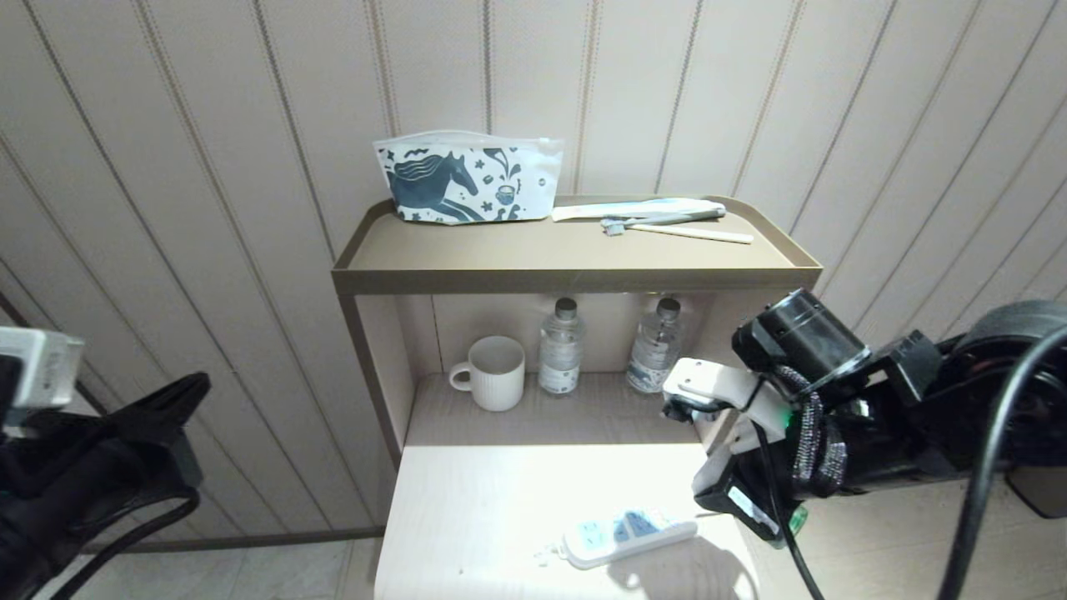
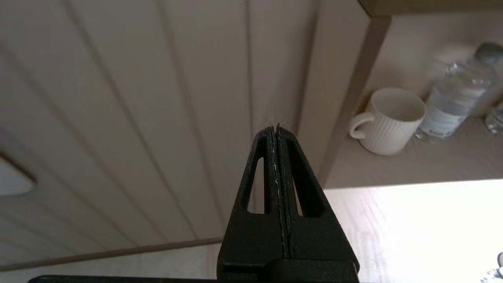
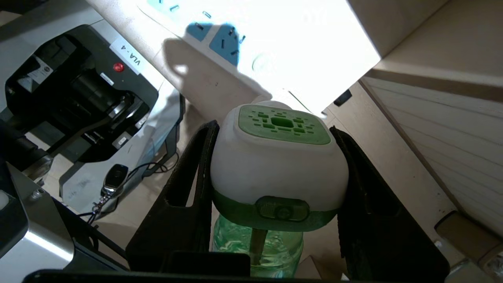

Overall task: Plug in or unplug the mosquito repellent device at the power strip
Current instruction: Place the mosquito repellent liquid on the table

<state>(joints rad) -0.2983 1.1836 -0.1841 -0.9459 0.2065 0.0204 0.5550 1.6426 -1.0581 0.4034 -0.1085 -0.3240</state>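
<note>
The mosquito repellent device (image 3: 279,165), a white body with a green vented face and a green liquid bottle below, sits clamped between the black fingers of my right gripper (image 3: 274,129), which is shut on it. In the head view this gripper (image 1: 746,504) hangs just right of the power strip (image 1: 625,536), with a sliver of the green bottle (image 1: 798,518) showing. The white strip with blue-green sockets (image 3: 220,39) lies near the table's front edge, apart from the device. My left gripper (image 2: 276,129) is shut on nothing, off the table's left side.
A white ribbed mug (image 1: 493,372) and two clear water bottles (image 1: 560,347) (image 1: 656,346) stand in the lower shelf behind the bright tabletop (image 1: 467,500). A horse-print pouch (image 1: 467,179) and a toothbrush (image 1: 675,229) lie on the top shelf. The wall is close behind.
</note>
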